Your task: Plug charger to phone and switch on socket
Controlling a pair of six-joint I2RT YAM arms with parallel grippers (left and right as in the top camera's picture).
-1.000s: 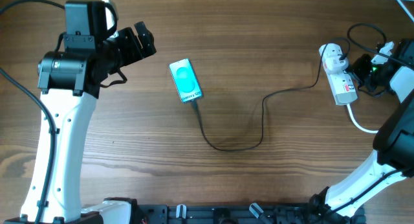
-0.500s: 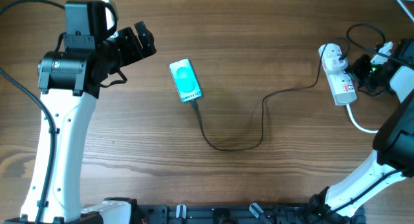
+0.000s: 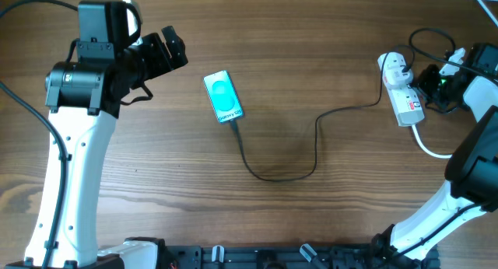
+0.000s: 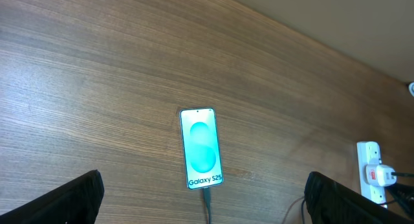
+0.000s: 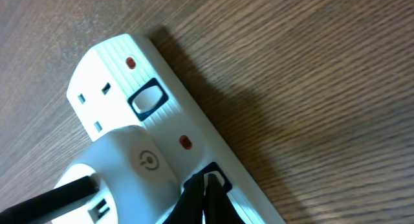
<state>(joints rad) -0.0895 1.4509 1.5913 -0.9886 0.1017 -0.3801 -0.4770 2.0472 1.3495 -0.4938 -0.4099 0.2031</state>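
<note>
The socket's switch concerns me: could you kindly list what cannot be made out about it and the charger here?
- Right wrist: the shut right gripper covers one switch on the socket, hiding its position; the strip's other end is cut off by the lower edge.
- Overhead: the switches are too small to read.
- Left wrist: the bottom edge cuts off the charger just below the phone; its connector's seating is too small to judge.

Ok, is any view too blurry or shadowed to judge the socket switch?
Right wrist: socket sharp, soft shadow on the table beside it, shut right gripper hides most of the near switch. Left wrist: phone crisp, text legible. Overhead: even light, no glare.
</note>
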